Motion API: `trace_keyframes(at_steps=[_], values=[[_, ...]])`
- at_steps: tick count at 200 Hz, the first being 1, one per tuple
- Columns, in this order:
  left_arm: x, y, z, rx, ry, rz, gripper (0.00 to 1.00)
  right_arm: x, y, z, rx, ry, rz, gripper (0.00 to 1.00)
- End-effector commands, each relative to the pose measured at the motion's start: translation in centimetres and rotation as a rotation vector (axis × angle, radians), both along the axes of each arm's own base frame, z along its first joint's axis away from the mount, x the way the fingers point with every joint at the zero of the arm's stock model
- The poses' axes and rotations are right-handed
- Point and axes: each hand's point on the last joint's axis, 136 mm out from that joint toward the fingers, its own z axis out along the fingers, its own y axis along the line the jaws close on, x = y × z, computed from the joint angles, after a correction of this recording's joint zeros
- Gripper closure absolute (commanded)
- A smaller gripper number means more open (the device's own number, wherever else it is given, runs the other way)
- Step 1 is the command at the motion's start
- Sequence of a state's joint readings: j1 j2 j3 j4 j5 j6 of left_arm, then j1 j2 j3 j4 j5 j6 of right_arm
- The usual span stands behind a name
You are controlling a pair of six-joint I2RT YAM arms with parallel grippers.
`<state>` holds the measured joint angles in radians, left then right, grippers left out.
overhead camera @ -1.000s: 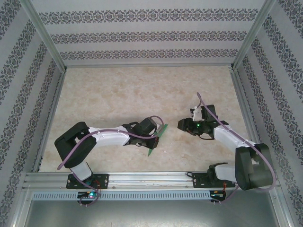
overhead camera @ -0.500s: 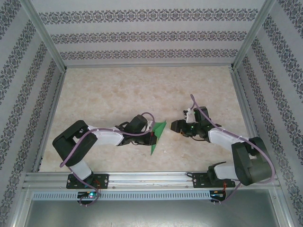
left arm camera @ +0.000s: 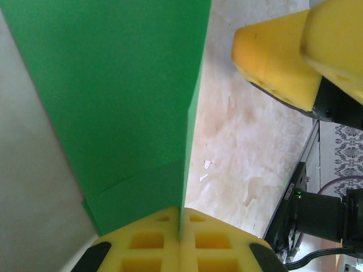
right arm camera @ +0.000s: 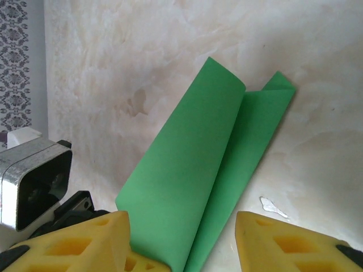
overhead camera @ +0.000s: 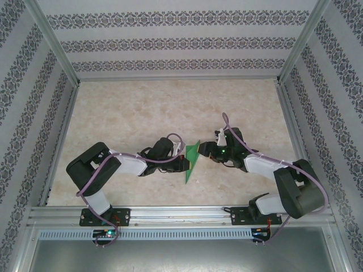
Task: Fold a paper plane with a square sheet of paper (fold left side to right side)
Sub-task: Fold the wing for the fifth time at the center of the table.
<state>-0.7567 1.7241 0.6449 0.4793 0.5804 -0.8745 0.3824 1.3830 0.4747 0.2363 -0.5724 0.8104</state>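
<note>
At left gripper, green paper clamped; right gripper parted, just beside it.

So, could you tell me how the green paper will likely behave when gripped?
Probably floppy: the green paper bends in a soft rounded fold rather than a flat crease. Likely very light, since the left gripper carries it by one pinched edge.

The tabletop is a pale beige marble pattern, boxed in on three sides by walls papered in bands of dark floral ornament. Aluminium posts run up the corners, and a grooved aluminium rail crosses the near edge. One small whitish fleck, maybe a tape scrap, lies on the marble.
</note>
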Motion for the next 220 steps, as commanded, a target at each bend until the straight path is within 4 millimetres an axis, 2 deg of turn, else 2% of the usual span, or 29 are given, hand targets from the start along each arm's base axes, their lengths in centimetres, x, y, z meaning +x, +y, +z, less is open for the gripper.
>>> trace_keyframes(at_steps=[1,56,149,220], values=[[0.6,0.0,0.2,-0.051,0.010,0.021,0.98,0.3,0.4,-0.5,0.000,0.000,-0.027,0.48],[0.7,-0.2,0.1,-0.068,0.023,0.022,0.98,0.4,1.2,-1.2,0.001,0.000,-0.016,0.49],[0.7,-0.7,-0.4,-0.096,0.044,0.020,0.98,0.3,1.5,-2.7,-0.009,0.025,-0.023,0.51],[0.8,-0.9,-0.7,-0.093,0.051,0.018,0.97,0.3,2.4,-2.8,0.008,0.030,-0.002,0.53]])
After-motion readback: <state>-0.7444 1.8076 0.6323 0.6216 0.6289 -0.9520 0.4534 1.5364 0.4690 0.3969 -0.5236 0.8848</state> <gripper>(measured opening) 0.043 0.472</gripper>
